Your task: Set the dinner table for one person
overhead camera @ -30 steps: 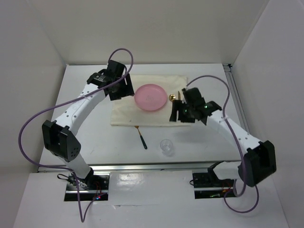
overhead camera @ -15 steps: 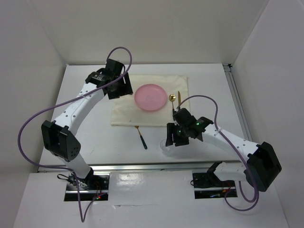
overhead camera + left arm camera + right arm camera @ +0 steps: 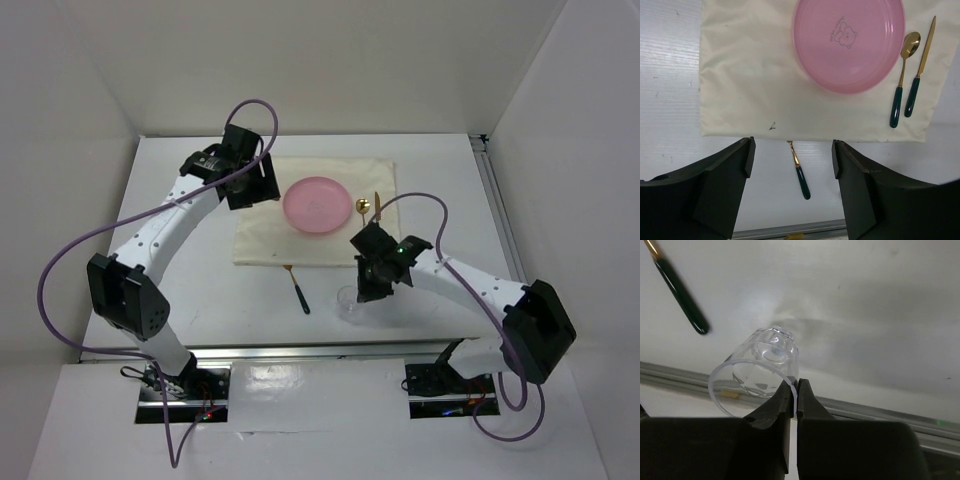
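Note:
On the white dinner table (image 3: 180, 290) lies a cream cloth (image 3: 262, 238) carrying a pink plate (image 3: 318, 205). A gold spoon (image 3: 363, 207) and knife (image 3: 377, 203) lie to the plate's right. A green-handled fork (image 3: 299, 292) lies just off the cloth's near edge. My right gripper (image 3: 795, 389) is shut on the rim wall of a clear cup (image 3: 757, 371), one jaw inside and one outside; the cup (image 3: 347, 305) is near the table's front edge. My left gripper (image 3: 792, 157) hangs open and empty over the cloth (image 3: 740, 75), left of the plate (image 3: 849, 42).
A grey metal rail (image 3: 890, 415) runs along the table's front edge, just beyond the cup. The fork handle (image 3: 682, 297) lies a short way left of the cup. White walls close in the table at the back and both sides.
My right arm swung from beside the spoon and knife toward the front edge, reached the cup and shut on its rim. The left arm has not moved.

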